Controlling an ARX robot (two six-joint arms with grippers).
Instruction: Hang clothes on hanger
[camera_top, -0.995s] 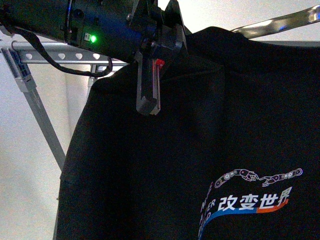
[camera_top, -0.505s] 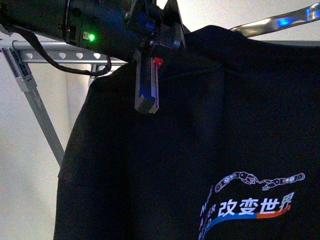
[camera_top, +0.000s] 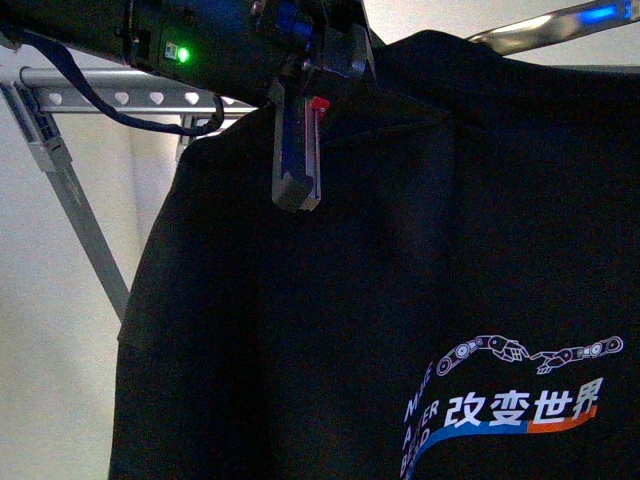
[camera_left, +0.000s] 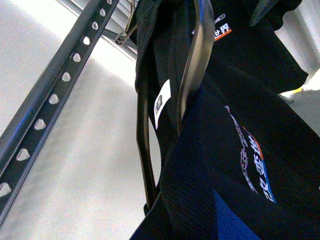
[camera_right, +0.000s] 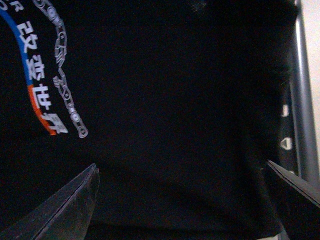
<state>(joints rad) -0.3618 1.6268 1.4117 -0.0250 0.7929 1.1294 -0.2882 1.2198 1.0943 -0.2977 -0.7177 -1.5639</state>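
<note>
The black T-shirt (camera_top: 330, 300) hangs in front of me and fills most of the front view, its white characters and blue-orange stripe (camera_top: 515, 405) at the lower right. My left gripper (camera_top: 296, 190) comes in from the upper left and is shut on the shirt's shoulder near the collar. In the left wrist view the cloth (camera_left: 240, 165) covers the jaws. The rack's grey rail with heart holes (camera_top: 110, 98) runs behind the shirt. My right gripper (camera_right: 185, 200) is open, its fingers (camera_right: 75, 200) spread wide in front of the shirt's printed side (camera_right: 165, 100).
A slanted rack leg (camera_top: 85, 225) drops at the left. A shiny curved metal bar (camera_top: 555, 20) pokes out above the shirt at the upper right. A dark curved bar (camera_left: 195, 55) and a white label (camera_left: 161, 102) sit inside the shirt beside the rail (camera_left: 55, 90). Another rail (camera_right: 300, 100) edges the right wrist view.
My left gripper has risen a little with the shirt's shoulder. The shirt's print has drifted slightly right, and the shiny bar sits higher in the front view.
</note>
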